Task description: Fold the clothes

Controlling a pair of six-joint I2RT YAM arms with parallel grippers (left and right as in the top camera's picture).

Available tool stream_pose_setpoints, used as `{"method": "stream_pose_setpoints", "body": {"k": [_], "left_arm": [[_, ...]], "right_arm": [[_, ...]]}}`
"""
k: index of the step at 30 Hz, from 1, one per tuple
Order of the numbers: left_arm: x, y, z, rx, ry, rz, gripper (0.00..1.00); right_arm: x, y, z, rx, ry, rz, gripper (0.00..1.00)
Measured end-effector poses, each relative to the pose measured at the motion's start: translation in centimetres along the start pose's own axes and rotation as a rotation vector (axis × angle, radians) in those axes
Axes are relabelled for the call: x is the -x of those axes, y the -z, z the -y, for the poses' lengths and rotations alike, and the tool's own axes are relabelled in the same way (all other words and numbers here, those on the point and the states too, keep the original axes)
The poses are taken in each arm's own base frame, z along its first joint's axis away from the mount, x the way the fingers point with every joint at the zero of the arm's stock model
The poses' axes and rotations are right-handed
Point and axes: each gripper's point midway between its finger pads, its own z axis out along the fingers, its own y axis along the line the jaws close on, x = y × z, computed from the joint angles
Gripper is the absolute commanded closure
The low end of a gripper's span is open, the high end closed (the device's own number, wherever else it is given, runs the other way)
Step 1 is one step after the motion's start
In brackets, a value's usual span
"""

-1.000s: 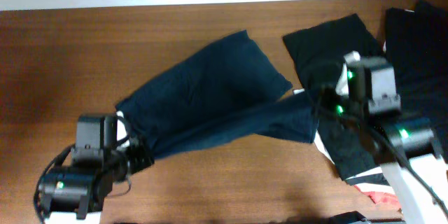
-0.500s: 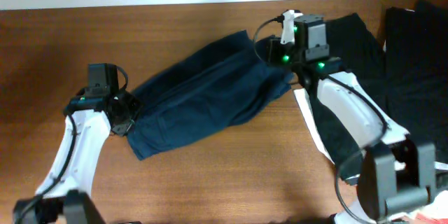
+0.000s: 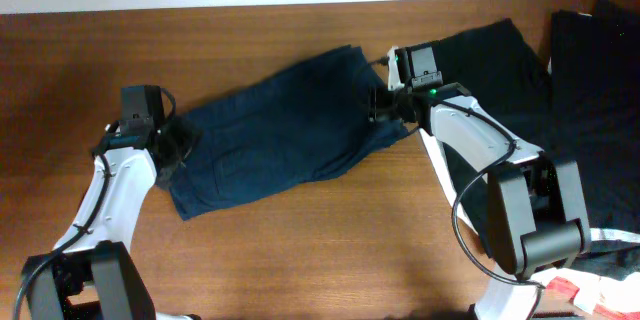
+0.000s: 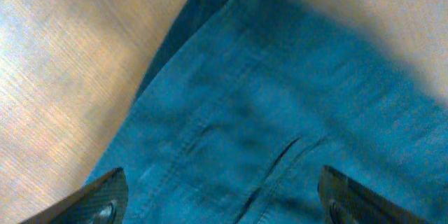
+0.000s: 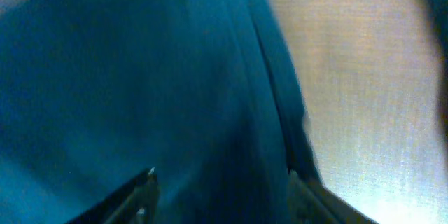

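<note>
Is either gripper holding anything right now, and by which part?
Nothing is held. The left gripper and right gripper are both open, one over each end of the navy shorts, the cloth lying flat beneath them.

one pair navy-blue stitched fabric shorts (image 3: 280, 135), mid-bench. two plain black fabric garments: one by far edge (image 3: 490, 55), one at right edge (image 3: 600, 90). one narrow white strip (image 3: 612, 237), one small red object (image 3: 565, 285), front right corner. two white-and-black robot arms: left (image 3: 115, 195), right (image 3: 470, 140).

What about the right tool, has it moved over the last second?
Yes. The right tool shifted left and toward the far edge of the table, off the black garment to the right end of the navy shorts.
</note>
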Motion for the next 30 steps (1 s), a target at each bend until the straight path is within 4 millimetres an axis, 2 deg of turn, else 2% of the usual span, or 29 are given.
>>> {"method": "stream_pose_setpoints", "body": {"k": [1, 3, 7, 9, 10, 12, 13, 14, 16, 17, 21, 22, 23, 24, 26, 28, 29, 30], "left_arm": [[-0.7, 0.0, -0.9, 0.035, -0.006, -0.031, 0.08], [-2.7, 0.3, -3.1, 0.124, -0.025, -0.113, 0.01], [-3.4, 0.5, -3.8, 0.142, -0.154, -0.148, 0.01], [-3.3, 0.4, -4.0, 0.141, -0.199, -0.153, 0.01], [-3.1, 0.3, -3.9, 0.133, -0.229, -0.151, 0.01], [-3.0, 0.3, -4.1, 0.127, -0.258, -0.155, 0.01], [-2.9, 0.3, -4.2, 0.125, -0.271, -0.157, 0.01], [-2.7, 0.2, -4.2, 0.113, -0.289, -0.156, 0.01], [-2.4, 0.0, -3.1, 0.052, -0.35, -0.152, 0.01], [-2.5, -0.2, -2.9, 0.037, -0.368, -0.158, 0.01], [-3.6, -2.9, -3.1, 0.038, -0.41, -0.232, 0.02], [-4.0, -3.8, -3.4, 0.051, -0.409, -0.256, 0.15], [-4.1, -4.4, -3.3, 0.046, -0.409, -0.264, 0.24], [-4.3, -5.0, -3.3, 0.05, -0.413, -0.276, 0.44], [-4.3, -5.2, -2.9, 0.026, -0.409, -0.286, 0.59], [-4.5, -5.4, -2.4, -0.003, -0.406, -0.31, 0.69], [-4.7, -5.4, -2.3, -0.011, -0.408, -0.321, 0.8], [-4.9, -5.4, -2.6, -0.002, -0.403, -0.338, 0.86]], "right_arm": [[-1.7, -0.3, 0.7, -0.028, -0.011, -0.066, 0.39], [-4.7, -1.2, 2.4, -0.104, -0.025, -0.18, 0.23], [-5.5, -1.3, 3.0, -0.15, -0.015, -0.21, 0.13], [-7.0, -0.3, 3.5, -0.184, -0.021, -0.281, 0.11], [-7.3, 1.2, 3.9, -0.207, -0.03, -0.313, 0.1], [-5.9, 3.5, 3.9, -0.214, -0.044, -0.297, 0.08], [-4.3, 5.5, 3.7, -0.21, -0.049, -0.251, 0.07], [-2.2, 8.3, 3.3, -0.202, -0.053, -0.174, 0.07], [-0.5, 11.9, 2.8, -0.194, -0.051, -0.092, 0.07], [-0.8, 13.1, 2.6, -0.196, -0.051, -0.097, 0.07], [-3.2, 13.5, 3.0, -0.217, -0.06, -0.197, 0.07], [-3.4, 13.5, 3.1, -0.219, -0.061, -0.205, 0.07], [-3.5, 13.6, 3.1, -0.22, -0.061, -0.209, 0.07], [-3.6, 13.6, 3.1, -0.22, -0.062, -0.211, 0.07], [-3.6, 13.6, 3.1, -0.22, -0.062, -0.211, 0.06], [-3.6, 13.6, 3.1, -0.22, -0.063, -0.212, 0.03], [-3.6, 13.6, 3.1, -0.22, -0.064, -0.212, 0.06], [-3.6, 13.5, 2.9, -0.212, -0.067, -0.213, 0.2]]}}
